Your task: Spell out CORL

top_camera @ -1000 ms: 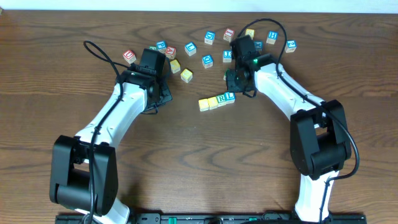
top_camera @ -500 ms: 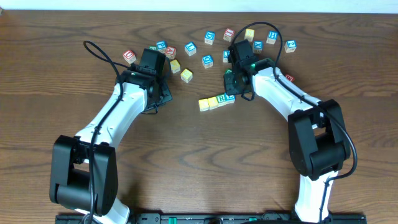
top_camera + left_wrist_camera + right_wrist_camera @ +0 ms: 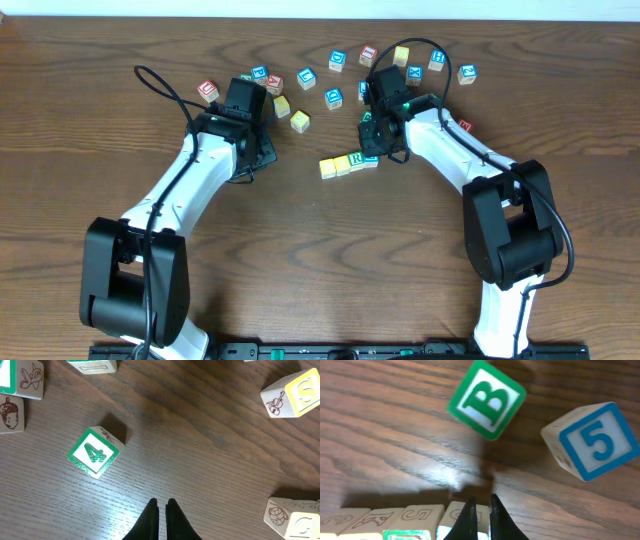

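"Tidying, I'd guess: the right gripper [image 3: 482, 500] is sitting pinched closed, gripping nothing, tips seemingly against the end cube [image 3: 454, 511]."

"Squaring it up, probably. The CORL row [image 3: 343, 164] is lying on the table [image 3: 320, 260], just below the scattered blocks [image 3: 334, 97]. The left gripper [image 3: 162, 504] is hovering closed and empty, apart."

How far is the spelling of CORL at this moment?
Done: the two yellow-topped cubes and the green R cube lie in one row. In hand: the right gripper, fingers together, sits over the row's last cube, hiding its letter. Still to do: probably to straighten that cube and withdraw. The left gripper holds nothing.
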Controlling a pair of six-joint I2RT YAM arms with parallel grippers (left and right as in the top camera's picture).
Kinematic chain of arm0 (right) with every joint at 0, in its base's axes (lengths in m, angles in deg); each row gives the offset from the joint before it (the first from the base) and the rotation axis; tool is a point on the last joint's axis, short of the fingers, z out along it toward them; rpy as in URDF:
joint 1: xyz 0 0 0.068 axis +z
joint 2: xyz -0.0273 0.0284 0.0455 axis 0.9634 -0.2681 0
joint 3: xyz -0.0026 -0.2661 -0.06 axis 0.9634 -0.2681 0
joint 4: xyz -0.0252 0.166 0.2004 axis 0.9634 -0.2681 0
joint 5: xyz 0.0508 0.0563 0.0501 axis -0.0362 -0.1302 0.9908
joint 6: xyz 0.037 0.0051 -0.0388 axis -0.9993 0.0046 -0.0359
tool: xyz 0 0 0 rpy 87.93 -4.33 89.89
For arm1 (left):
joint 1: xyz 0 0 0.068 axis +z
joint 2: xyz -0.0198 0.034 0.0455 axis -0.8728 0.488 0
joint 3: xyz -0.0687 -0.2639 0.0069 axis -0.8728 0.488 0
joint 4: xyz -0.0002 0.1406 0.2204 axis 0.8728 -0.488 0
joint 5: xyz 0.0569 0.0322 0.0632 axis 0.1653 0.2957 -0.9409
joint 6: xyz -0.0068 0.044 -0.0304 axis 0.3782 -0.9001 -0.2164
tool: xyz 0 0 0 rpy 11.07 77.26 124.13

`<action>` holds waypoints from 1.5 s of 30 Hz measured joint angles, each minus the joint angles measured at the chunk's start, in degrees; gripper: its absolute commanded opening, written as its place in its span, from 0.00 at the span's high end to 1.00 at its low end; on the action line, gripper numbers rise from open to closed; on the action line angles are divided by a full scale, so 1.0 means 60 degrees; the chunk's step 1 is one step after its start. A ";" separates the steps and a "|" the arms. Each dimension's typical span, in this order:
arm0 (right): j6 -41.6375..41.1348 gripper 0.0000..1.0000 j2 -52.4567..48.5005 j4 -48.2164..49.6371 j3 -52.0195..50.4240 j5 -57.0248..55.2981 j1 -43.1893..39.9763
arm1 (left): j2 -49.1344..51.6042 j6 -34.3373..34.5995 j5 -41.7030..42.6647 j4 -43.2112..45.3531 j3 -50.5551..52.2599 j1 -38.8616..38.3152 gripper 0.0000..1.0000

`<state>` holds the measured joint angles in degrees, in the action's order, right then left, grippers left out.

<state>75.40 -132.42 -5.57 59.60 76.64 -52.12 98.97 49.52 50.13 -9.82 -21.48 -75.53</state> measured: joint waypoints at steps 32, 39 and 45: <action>-0.0251 0.94 0.0109 -0.0801 0.0525 0.0750 -0.0707 | 0.0000 0.0000 0.0000 0.0288 0.0000 -0.0324 0.93; -0.0426 0.94 0.0120 -0.1064 0.0488 0.0729 -0.0743 | 0.0029 0.0193 0.0051 0.0357 0.0000 -0.0324 0.93; -0.0656 0.94 0.0120 -0.0965 0.0226 0.0736 -0.0637 | 0.0576 0.0441 0.0936 0.0878 0.0000 -0.0350 0.92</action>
<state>71.47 -131.70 -11.36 60.95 81.06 -55.95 102.42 52.16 55.75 -4.55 -21.48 -77.63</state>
